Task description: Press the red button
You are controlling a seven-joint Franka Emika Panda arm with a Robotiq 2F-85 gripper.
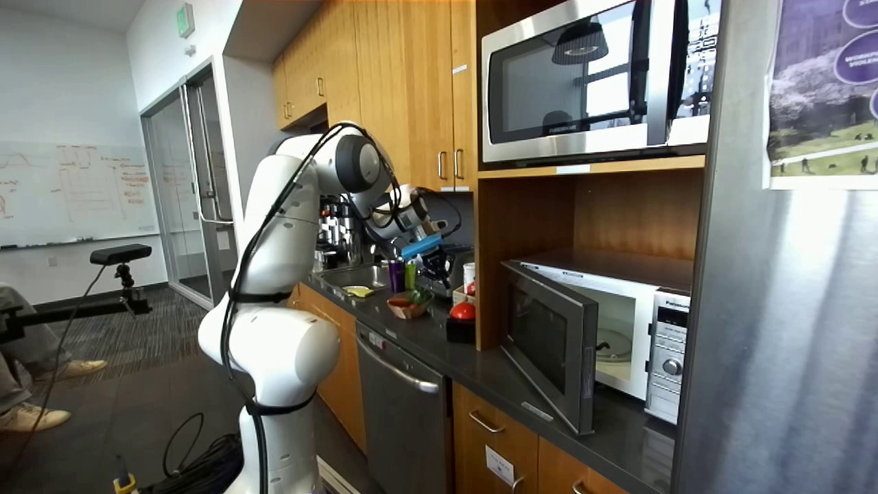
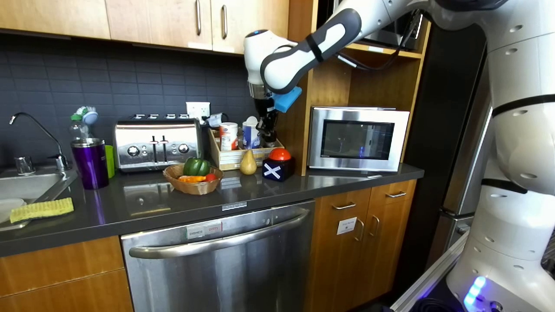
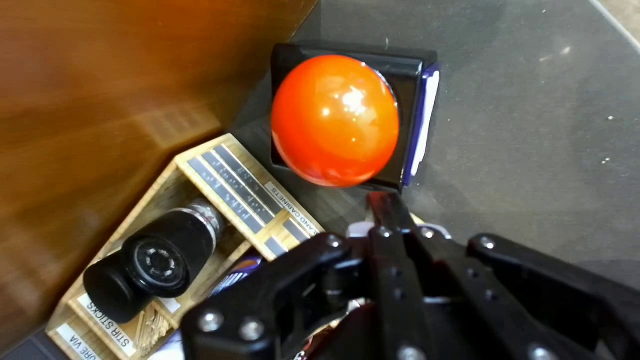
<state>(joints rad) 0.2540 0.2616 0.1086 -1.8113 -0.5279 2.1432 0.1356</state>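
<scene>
The red button (image 2: 279, 154) is a shiny dome on a black box (image 2: 279, 170) with a white X on its front. It stands upright on the dark counter and also shows in an exterior view (image 1: 462, 311) and the wrist view (image 3: 335, 121). My gripper (image 3: 390, 205) is shut with its fingertips together and nothing seen between them. In the wrist view the fingertips lie just below the button's lower right edge, not over the dome. In an exterior view my gripper (image 2: 266, 128) hangs above the button and a little to its left, apart from it.
A wooden panel (image 3: 125, 75) rises close beside the button. A wooden caddy (image 2: 225, 160) with canisters and a black grinder (image 3: 160, 260) stands behind it. A pear (image 2: 248, 163), a vegetable basket (image 2: 195, 187), a toaster (image 2: 158, 143) and a microwave (image 2: 357, 138) are nearby.
</scene>
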